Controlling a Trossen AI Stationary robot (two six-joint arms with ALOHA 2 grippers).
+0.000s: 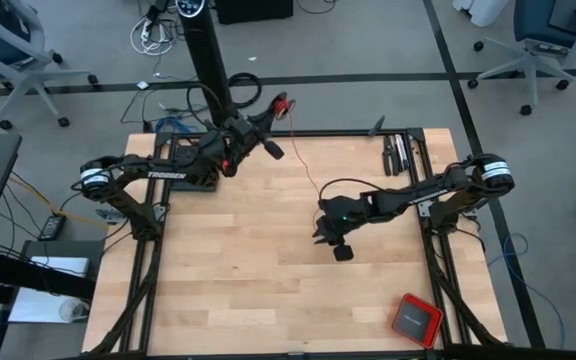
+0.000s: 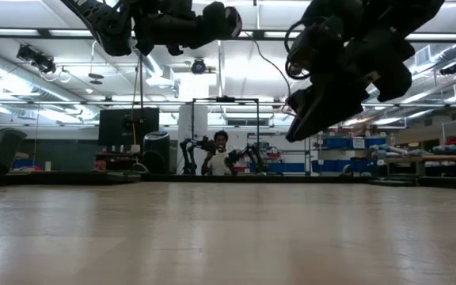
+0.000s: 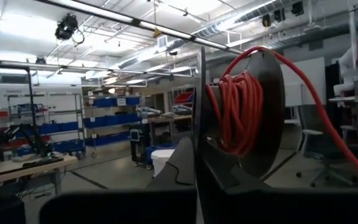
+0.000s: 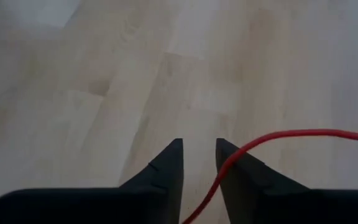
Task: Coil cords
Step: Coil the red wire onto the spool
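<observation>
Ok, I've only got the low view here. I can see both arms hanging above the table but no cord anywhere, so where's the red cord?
Observer: Most of the red cord is wound on a spool, which the left gripper is shut on at the table's far edge.
Operator: And the right gripper?
Observer: The right gripper is open above the middle of the table, and a loose strand of the cord runs between its fingers.
Operator: Anything else on the table?
Observer: A red box sits by the right edge, apart from both grippers.
</observation>
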